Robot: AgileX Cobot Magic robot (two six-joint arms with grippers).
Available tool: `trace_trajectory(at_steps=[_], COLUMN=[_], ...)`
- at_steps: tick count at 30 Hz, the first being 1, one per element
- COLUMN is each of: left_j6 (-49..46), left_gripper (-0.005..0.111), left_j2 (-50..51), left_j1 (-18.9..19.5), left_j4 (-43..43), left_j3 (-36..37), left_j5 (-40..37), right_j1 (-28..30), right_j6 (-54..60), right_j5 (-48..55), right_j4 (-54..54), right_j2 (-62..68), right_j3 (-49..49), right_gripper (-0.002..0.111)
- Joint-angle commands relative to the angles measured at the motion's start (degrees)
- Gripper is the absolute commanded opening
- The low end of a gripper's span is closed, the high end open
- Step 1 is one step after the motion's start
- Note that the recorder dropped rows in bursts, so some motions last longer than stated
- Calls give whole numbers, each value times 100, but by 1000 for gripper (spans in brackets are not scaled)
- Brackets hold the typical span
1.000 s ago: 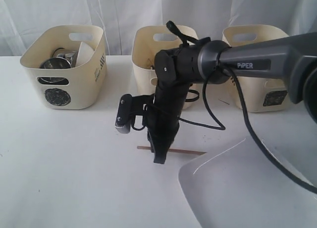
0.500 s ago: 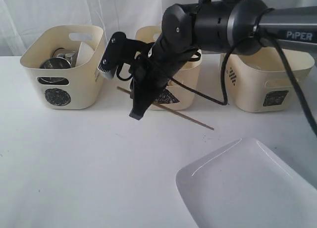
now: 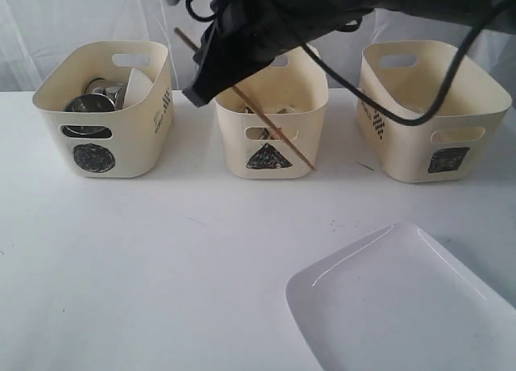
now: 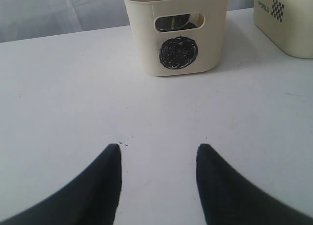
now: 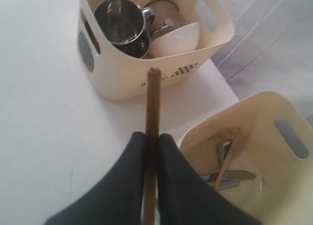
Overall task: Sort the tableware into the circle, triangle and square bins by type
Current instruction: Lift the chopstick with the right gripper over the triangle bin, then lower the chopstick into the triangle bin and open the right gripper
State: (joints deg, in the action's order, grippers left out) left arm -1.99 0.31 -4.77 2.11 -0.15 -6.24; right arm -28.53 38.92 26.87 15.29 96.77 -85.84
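Chopstick (image 3: 278,133) pinched in our right gripper (image 5: 152,137), upper centre of frame, slanting across triangle bin (image 3: 234,137); our left gripper (image 4: 159,147) spread.

triangle bin (image 3: 310,105) cream | plate (image 3: 403,306) white | chopstick (image 5: 152,102) brown | right pincer (image 5: 151,136) black

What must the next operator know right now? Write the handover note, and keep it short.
Right gripper: shut on a wooden chopstick, raised between the circle bin and the triangle bin.
Left gripper: open, empty, well above the table, facing the circle bin.
Done: steel mug and small white bowl in the circle bin; cutlery and a second chopstick in the triangle bin.
Left: drop the held chopstick into the triangle bin. The white plate lies on the table and likely goes in the square bin, whose inside is hidden.
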Motion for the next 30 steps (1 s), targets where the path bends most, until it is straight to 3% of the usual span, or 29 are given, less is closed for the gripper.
trace_trajectory(at_steps=[1,9,16,20,30], left_j6=[32,32,32,32,32], left_gripper=[52,52,52,52,52], left_j2=[-31,-31,-31,-31,-31], left_j1=[14,14,14,14,14], left_j4=[43,43,43,43,43], left_j3=[15,15,15,15,15], left_j5=[31,31,31,31,31], right_j1=[180,502,952,1158,1196], right_j6=[-431,-1417,-2008,-2584,-2630], right_j5=[-743,-3403,-5189,-5567,-5498], right_j4=[231,337,480,469,393], right_j2=[-396,-750,-643,-268,589], right_j3=[534,1689,1793,1736,1148], right_gripper=[0,0,0,0,0])
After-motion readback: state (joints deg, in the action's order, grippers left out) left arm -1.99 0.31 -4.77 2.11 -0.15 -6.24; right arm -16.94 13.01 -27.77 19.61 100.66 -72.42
